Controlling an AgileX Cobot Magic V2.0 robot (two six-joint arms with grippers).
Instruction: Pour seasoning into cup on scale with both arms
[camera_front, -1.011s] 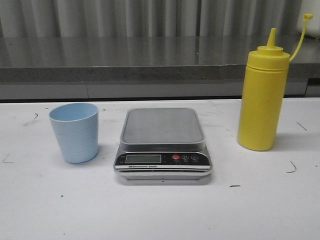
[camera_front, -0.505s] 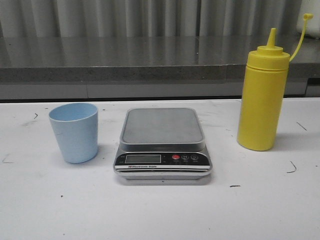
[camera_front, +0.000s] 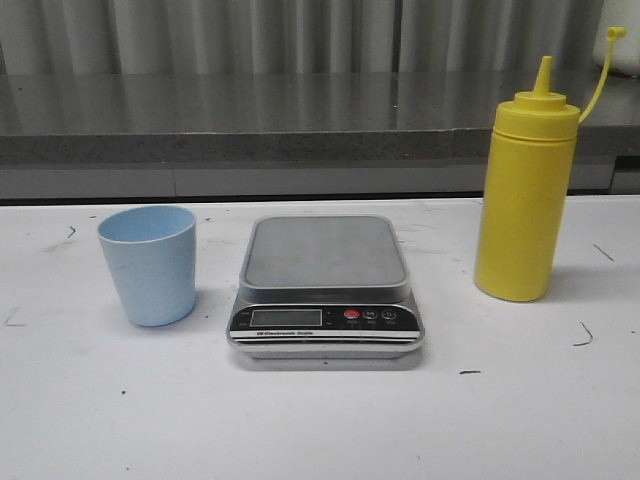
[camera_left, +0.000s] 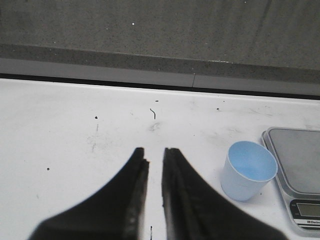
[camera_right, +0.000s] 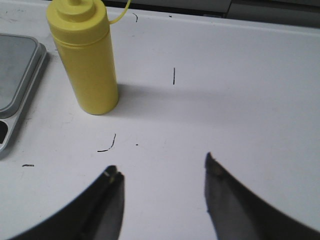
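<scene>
Nothing has moved: cup (camera_front: 148, 265), scale (camera_front: 325, 290) and bottle (camera_front: 525, 195) stand apart; left claw (camera_left: 153, 156) nearly closed, right claw (camera_right: 162, 167) wide, both empty.

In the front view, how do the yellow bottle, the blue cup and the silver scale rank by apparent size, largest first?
1. Flat silver digital scale
2. Tall yellow plastic squeeze bottle, close to the scale
3. Small pale blue plastic cup

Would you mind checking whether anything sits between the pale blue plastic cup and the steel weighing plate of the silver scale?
Nothing visible does. The pale blue plastic cup stands upright on the white table just left of the silver scale, with only bare tabletop between them, and the steel weighing plate is empty.
</scene>
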